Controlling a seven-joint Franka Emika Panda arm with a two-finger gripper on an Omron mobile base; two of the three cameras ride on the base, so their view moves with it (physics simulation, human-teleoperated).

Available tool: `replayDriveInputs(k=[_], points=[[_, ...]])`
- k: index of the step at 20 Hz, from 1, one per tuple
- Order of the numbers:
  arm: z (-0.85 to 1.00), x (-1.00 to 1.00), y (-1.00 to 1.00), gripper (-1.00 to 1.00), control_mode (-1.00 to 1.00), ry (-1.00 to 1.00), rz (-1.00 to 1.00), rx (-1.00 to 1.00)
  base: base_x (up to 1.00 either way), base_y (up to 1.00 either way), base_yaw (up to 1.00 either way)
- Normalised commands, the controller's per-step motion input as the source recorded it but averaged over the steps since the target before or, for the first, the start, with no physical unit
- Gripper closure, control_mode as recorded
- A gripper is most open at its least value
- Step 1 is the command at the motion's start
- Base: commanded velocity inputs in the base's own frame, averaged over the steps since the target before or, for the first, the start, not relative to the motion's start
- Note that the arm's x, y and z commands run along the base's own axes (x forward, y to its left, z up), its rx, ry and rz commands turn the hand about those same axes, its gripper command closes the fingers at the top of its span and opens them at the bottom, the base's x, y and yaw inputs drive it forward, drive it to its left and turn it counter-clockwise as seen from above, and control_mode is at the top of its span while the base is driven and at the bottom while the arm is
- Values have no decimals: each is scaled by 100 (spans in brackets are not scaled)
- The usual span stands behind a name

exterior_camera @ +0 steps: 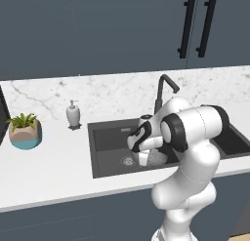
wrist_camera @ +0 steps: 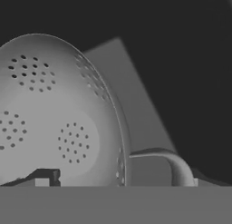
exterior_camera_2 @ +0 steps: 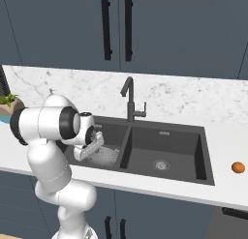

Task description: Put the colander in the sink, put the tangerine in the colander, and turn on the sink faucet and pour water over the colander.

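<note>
The grey metal colander (wrist_camera: 54, 114) sits in the left basin of the dark sink (exterior_camera: 105, 137), partly hidden behind my hand in the base views (exterior_camera: 155, 160) (exterior_camera_2: 105, 156). My gripper (wrist_camera: 120, 180) hangs low over its rim, open. Its fingertips (wrist_camera: 43, 177) stand wide apart on either side of the rim, beside the loop handle (wrist_camera: 170, 157). From the left base view the gripper (exterior_camera: 141, 156) is seen down inside the basin. The tangerine (exterior_camera_2: 237, 167) lies on the counter right of the sink (exterior_camera_2: 169, 136). The dark faucet (exterior_camera: 163, 89) (exterior_camera_2: 130, 100) rises behind the basins.
A white soap dispenser (exterior_camera: 73, 114) stands left of the sink. A potted plant (exterior_camera: 24, 130) sits at the counter's far left. Dark cabinets with black handles (exterior_camera_2: 116, 27) hang above the marble backsplash.
</note>
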Motion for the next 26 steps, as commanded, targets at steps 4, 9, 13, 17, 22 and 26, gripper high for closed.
replayDriveInputs(k=[4,9,13,17,22,26], points=[[-8,15,0,-100,-100,-2,0,0,0,0,0],[-10,22,1,-100,-100,-24,0,0,0,0,0],[-5,10,0,-100,-100,-22,0,0,0,0,0],[32,-54,-1,-100,-100,0,0,0,0,0,0],[62,-52,0,-100,-100,0,0,0,0,0,0],[71,-38,0,-100,-100,2,0,0,0,0,0]])
